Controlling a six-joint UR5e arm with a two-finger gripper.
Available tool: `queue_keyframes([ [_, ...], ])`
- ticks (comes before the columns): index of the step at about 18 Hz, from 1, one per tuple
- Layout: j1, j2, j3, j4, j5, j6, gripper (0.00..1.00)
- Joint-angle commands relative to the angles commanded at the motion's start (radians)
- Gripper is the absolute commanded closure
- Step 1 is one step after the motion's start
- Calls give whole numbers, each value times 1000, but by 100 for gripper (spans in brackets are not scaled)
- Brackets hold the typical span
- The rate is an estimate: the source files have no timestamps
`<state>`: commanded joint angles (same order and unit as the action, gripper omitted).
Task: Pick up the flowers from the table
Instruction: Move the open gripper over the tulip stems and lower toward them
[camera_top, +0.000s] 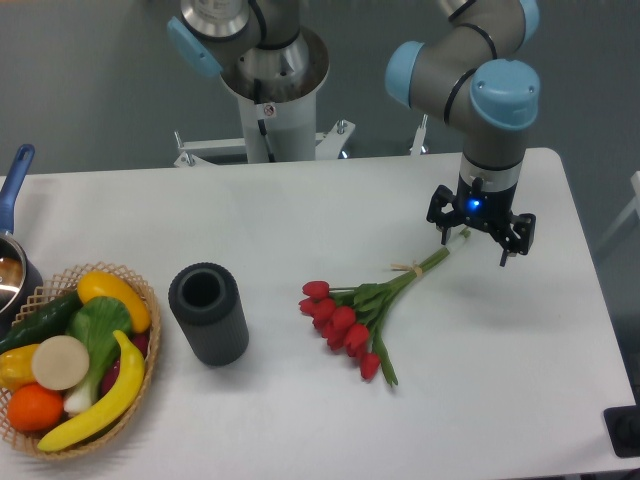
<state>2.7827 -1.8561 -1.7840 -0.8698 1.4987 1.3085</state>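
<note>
flowers (350, 315) on table (300, 210), no readable writing

The arm (470, 70) is built of grey cylindrical segments with light-blue round caps at the joints. Just above the gripper (478, 238) sits a silver wrist band. The gripper is black, with spread prongs and a small blue light glowing at its centre. The base column (272, 95) is grey-white, bearing a small red-marked label and a black cable.

Red tulip flowers (356, 312) with green stems, tan-banded, lying flat on white table (300, 220), buds leftward
</note>
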Motion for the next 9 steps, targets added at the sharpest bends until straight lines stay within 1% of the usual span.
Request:
queue_keyframes([
  [5, -3, 0, -8, 5, -6, 1, 0],
  [6, -5, 0, -21, 14, -24, 0, 0],
  [8, -9, -5, -47, 52, -99, -9, 0],
  [9, -8, -5, -66, 69, -109, -9, 0],
])
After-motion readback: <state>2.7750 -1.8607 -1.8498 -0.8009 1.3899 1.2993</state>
